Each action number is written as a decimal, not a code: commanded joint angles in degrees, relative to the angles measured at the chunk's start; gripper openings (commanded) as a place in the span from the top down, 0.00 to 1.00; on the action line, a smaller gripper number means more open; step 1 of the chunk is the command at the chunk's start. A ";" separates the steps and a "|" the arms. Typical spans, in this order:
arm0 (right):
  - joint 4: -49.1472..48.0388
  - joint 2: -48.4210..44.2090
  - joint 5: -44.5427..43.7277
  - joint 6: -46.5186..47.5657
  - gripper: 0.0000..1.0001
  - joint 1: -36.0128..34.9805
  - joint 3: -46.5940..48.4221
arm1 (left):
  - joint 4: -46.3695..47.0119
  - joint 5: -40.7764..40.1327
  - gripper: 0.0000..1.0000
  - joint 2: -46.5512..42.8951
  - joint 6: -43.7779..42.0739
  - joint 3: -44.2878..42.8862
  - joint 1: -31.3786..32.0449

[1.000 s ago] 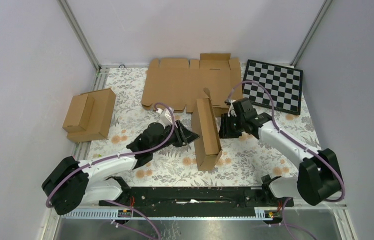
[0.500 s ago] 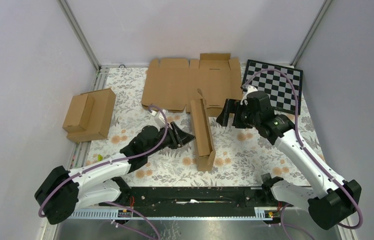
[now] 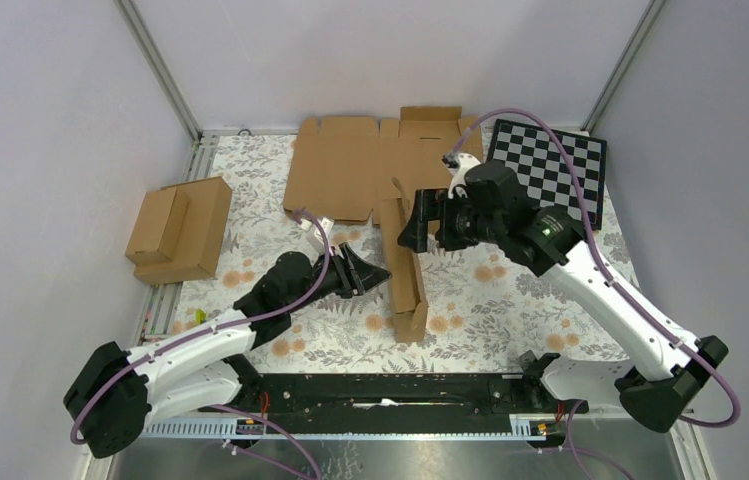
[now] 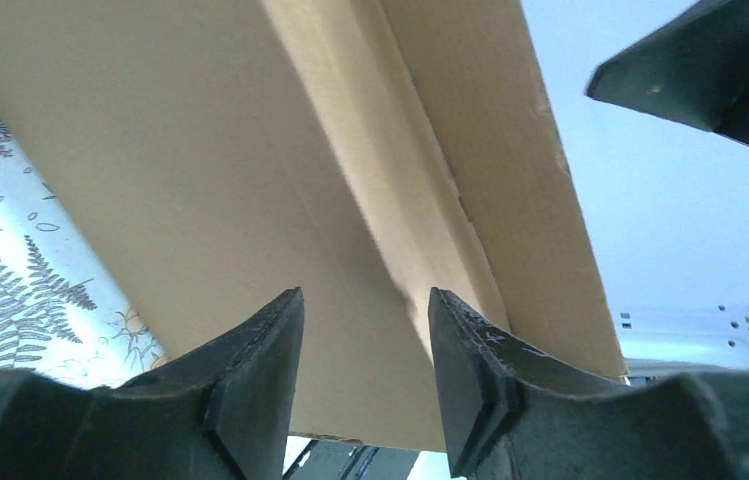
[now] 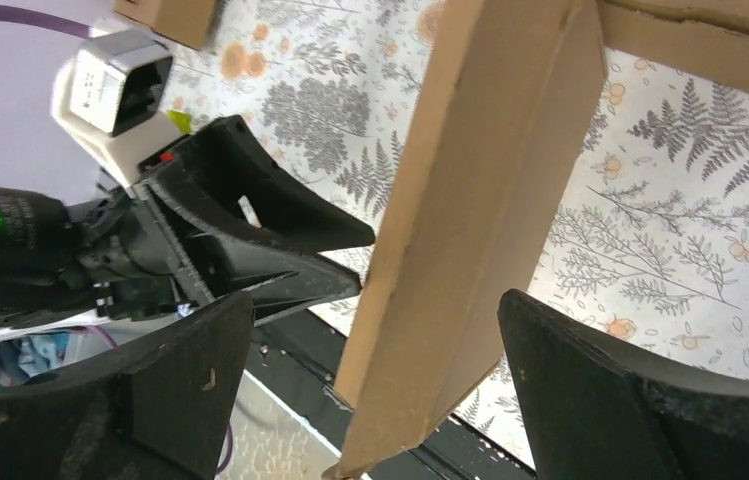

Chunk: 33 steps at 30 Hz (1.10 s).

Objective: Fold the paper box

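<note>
Two small brown boxes (image 3: 178,231), joined side by side, lie at the left edge of the table. Next comes the left gripper (image 3: 380,272), well above the cloth, its fingers a little apart with nothing between them and their tips right at the left face of the paper box (image 3: 406,275); whether they touch it cannot be told. There is one paper box. It stands on its long edge mid-table as a narrow upright slab running from near edge to far. Behind it one wide flat cardboard blank (image 3: 350,172) lies against the back wall. The right gripper (image 5: 375,300) hangs over the box's far end with its fingers spread wide, one to each side of the cardboard and neither pressing it. At the far right one black-and-white checkerboard (image 3: 550,172) lies flat. The table wears a white cloth (image 3: 495,300) printed with grey ferns and orange flowers. Pale lilac walls (image 3: 50,120) close it in, with two metal posts (image 3: 157,68) at the back corners.
</note>
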<state>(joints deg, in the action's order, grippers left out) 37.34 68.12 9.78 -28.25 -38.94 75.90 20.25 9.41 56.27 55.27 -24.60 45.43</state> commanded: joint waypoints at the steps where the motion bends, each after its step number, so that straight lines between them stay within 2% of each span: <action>1: 7.47 4.68 -8.29 0.25 0.01 -3.12 2.62 | 3.85 4.29 0.47 -1.07 -1.79 -2.23 -0.25; 8: 9.17 8.67 -9.47 0.67 0.00 -5.00 3.59 | -0.25 6.15 0.49 3.12 -4.05 -6.21 -0.28; 17: 11.69 11.43 -13.44 1.54 0.02 -6.80 6.17 | -1.57 8.52 0.64 8.99 -3.83 -8.63 0.00; 26: 11.96 13.62 -17.46 -0.19 0.00 -7.81 6.91 | 4.79 9.69 0.65 10.09 -0.35 -5.48 0.88; 33: 10.48 16.53 -20.30 -2.68 0.01 -7.82 7.97 | 4.62 4.43 0.65 10.72 2.27 -5.00 5.04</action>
<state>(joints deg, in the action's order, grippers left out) 48.53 83.44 -7.14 -28.82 -46.19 81.52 23.38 15.99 66.65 55.88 -30.63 48.40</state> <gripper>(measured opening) 0.993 0.352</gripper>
